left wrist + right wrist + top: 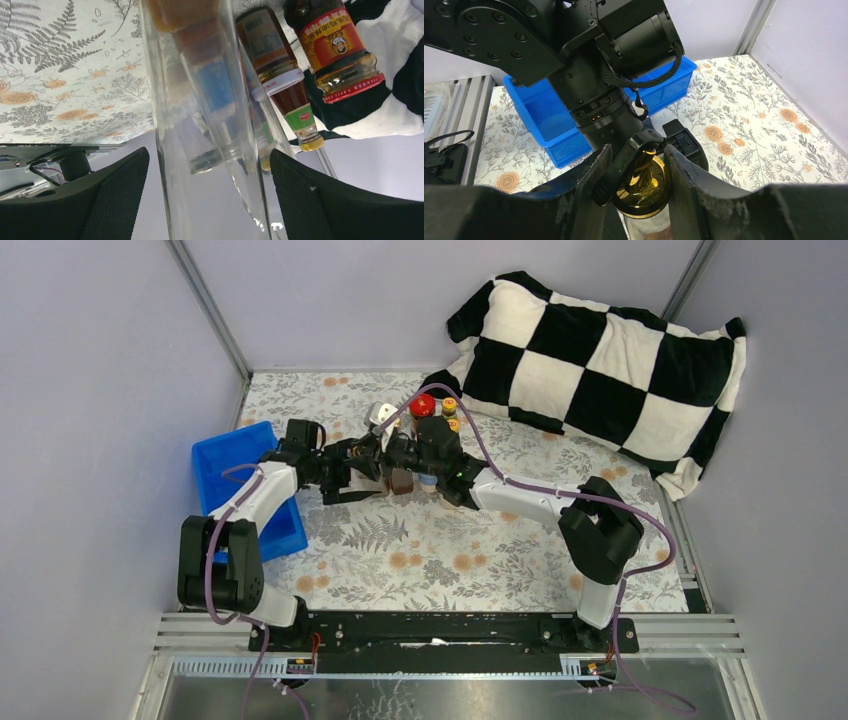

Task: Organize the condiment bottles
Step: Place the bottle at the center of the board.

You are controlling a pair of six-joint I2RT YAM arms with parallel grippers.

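A tall clear bottle [200, 150] with amber liquid at its base stands between my left gripper's [210, 200] black fingers [115, 200], with a thin gap on each side. In the top view this gripper [365, 463] reaches in from the left. My right gripper [639, 185] is shut on the gold spout cap [646, 182] of a clear bottle, and comes from the right in the top view [418, 455]. Two dark yellow-capped sauce bottles [340, 45] stand behind. A red-lidded jar [422, 405] sits at the back of the cluster.
A blue tray [225, 475] lies at the left, under my left arm, and also shows in the right wrist view [539, 115]. A black-and-white checked pillow [600, 360] leans at the back right. The floral cloth [450, 550] covers the table.
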